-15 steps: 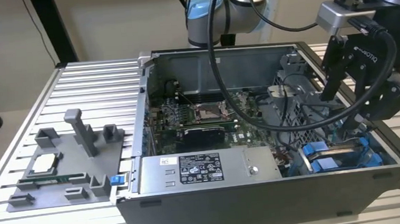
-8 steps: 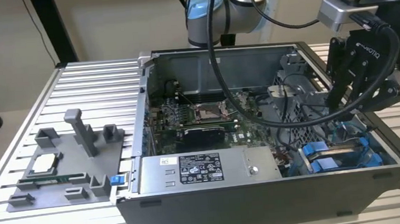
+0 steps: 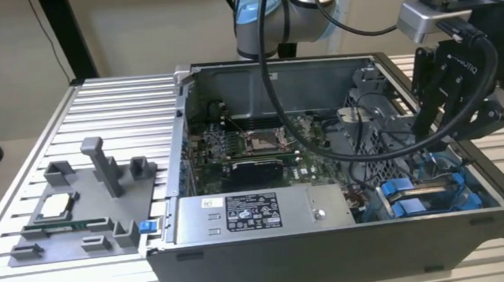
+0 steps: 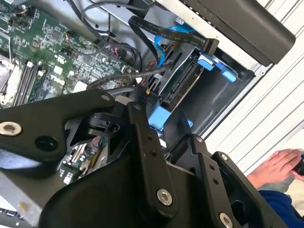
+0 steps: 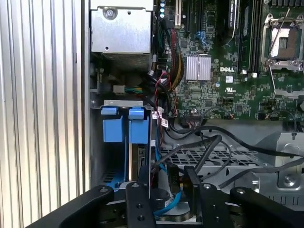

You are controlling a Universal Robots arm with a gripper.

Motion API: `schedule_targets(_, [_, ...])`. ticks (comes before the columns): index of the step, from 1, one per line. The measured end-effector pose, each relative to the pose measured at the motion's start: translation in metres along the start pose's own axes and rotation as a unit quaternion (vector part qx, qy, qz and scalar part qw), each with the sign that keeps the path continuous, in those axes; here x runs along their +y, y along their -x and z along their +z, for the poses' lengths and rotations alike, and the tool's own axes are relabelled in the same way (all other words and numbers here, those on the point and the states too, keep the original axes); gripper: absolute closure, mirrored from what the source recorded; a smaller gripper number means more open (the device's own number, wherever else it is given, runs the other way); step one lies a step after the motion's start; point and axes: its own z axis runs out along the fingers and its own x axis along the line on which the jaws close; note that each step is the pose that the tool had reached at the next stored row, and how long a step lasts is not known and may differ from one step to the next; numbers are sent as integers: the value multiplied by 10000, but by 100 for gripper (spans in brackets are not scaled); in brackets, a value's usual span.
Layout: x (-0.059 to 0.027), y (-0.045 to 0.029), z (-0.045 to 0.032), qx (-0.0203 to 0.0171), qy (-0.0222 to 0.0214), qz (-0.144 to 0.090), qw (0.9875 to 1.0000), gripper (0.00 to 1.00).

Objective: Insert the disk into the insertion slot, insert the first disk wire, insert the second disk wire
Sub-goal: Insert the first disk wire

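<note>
Disk (image 4: 179, 89) sits edge-on in the insertion slot (image 3: 480, 199), tight by the case wall (image 5: 95, 156); gripper (image 5: 166, 187) hangs near, its opening indiscernible.

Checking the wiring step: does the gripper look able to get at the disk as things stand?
Probably yes: the gripper hangs close over the disk in its slot, and the case is open there, though black cables crowd close by.

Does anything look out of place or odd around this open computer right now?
A person's hand is at the slatted table, just outside the computer case. Nothing looks spilled or damaged.
</note>
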Motion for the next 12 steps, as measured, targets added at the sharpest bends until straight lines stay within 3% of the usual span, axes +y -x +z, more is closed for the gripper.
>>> schedule_targets(6, [49, 24, 0, 0, -18, 5, 10000, 0])
schedule_targets(9, [49, 32, 0, 0, -75, 4, 10000, 0])
schedule_targets(12, [49, 34, 0, -1, -158, -3, 9999, 0])
